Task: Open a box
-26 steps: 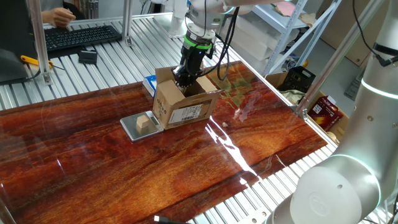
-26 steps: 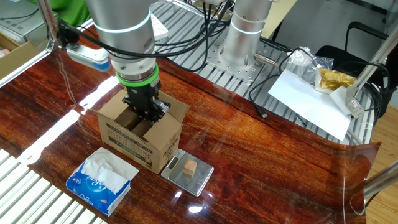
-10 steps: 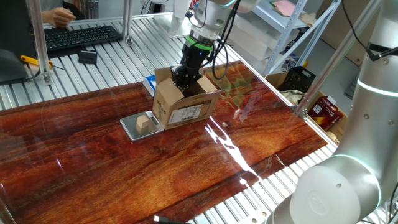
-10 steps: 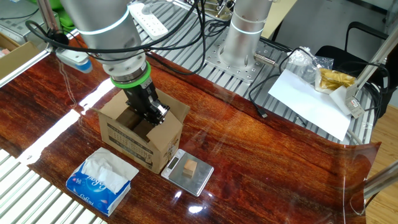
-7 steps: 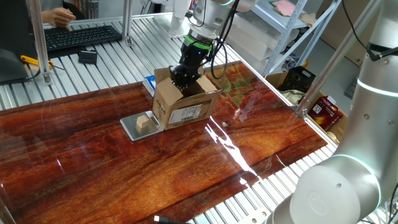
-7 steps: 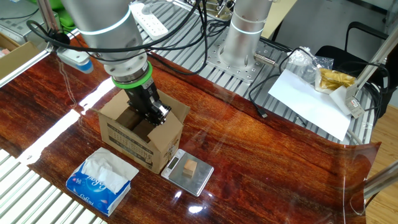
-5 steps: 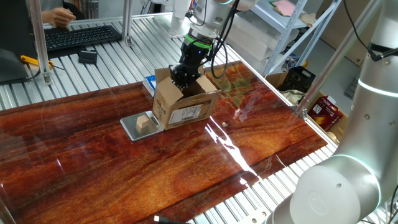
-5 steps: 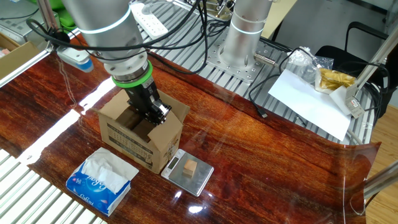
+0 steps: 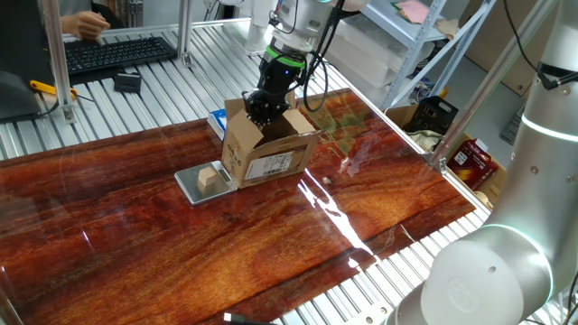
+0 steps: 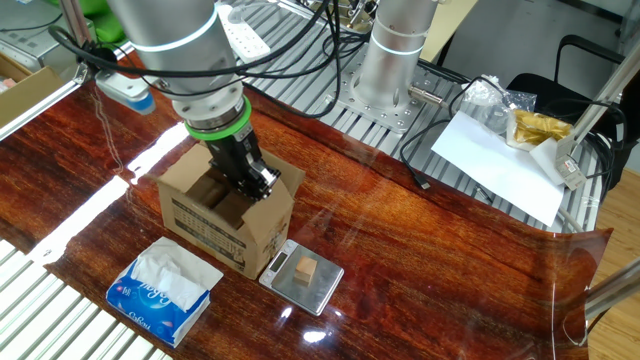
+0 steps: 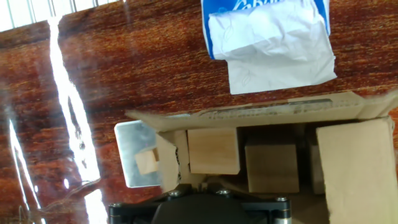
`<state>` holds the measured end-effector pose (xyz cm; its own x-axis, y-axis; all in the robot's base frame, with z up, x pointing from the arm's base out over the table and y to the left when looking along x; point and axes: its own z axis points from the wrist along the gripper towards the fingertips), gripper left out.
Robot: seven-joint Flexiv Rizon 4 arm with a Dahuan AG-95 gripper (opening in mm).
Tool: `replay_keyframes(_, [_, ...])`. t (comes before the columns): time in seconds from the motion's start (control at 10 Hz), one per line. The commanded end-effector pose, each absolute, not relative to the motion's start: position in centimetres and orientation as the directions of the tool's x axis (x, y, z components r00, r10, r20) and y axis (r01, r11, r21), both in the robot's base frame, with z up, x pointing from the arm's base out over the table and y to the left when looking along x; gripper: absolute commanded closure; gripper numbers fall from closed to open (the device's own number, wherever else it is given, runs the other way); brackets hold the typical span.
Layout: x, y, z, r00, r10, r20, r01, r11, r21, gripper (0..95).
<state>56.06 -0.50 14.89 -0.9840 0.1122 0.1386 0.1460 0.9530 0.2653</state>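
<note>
Brown corrugated cardboard box (image 10: 228, 215) could tip or slide if the closed, empty gripper (image 10: 256, 186) snags its near-right flap.

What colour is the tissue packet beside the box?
Blue with white tissue poking out; clearest in the other fixed view.

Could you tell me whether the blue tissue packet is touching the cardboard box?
Apart. In the other fixed view, a strip of bare tabletop shows between the tissue packet and the base of the box; the hand view shows wood between them too.
</note>
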Motion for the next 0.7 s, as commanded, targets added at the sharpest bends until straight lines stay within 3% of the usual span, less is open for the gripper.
replay_keyframes(0.1, [56.0,-0.4,15.1,-0.983,0.116,0.143,0.151,0.953,0.263,95.0])
replay_keyframes(0.7, [56.0,0.3,16.3,-0.98,0.135,0.148,0.169,0.955,0.244,95.0])
